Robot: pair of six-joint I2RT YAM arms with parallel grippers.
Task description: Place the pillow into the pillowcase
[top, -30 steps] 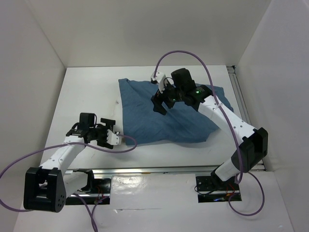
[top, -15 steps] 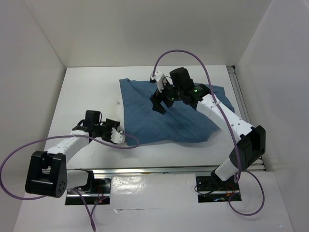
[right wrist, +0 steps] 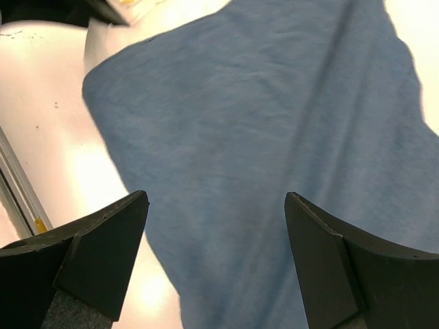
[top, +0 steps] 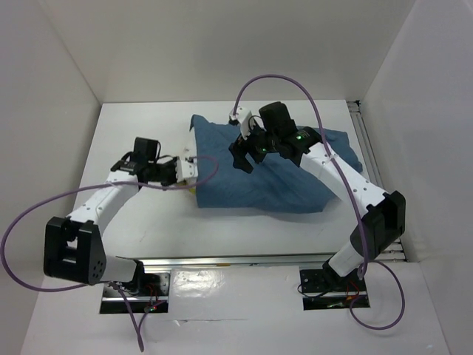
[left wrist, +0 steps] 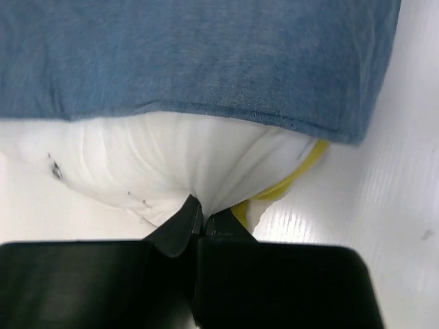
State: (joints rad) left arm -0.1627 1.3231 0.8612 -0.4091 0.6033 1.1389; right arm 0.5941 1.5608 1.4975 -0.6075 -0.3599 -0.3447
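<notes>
Your left claw [left wrist: 202, 214] is pinched tight on a fold of the pillow [left wrist: 164, 161], at the pale cream end that bulges out from under the pillowcase [left wrist: 206, 55] hem. The cloth is gathered into pleats that run into the jaw tips. Yellow piping [left wrist: 298, 177] shows just right of the grip, curling out under the blue corner. There are a few dark specks [left wrist: 55, 168] on the cream fabric left of the grip. Most of the pillow is covered by the blue cloth. Only this end shows in the left wrist view, lifted off the white desk [left wrist: 405, 178].

In the top view your left arm reaches in from the left, and its claw touches the pillowcase's left edge. The pillowcase lies wrinkled mid-desk, toward the right and far side.

Your right claw [right wrist: 216, 205] is spread wide and has hold of nothing. Both fingers [right wrist: 103, 240] hang over the blue cloth and look clear of it. In the top view it sits over the far left part of the pillowcase. A purple cable [top: 295, 85] loops over the right arm.
</notes>
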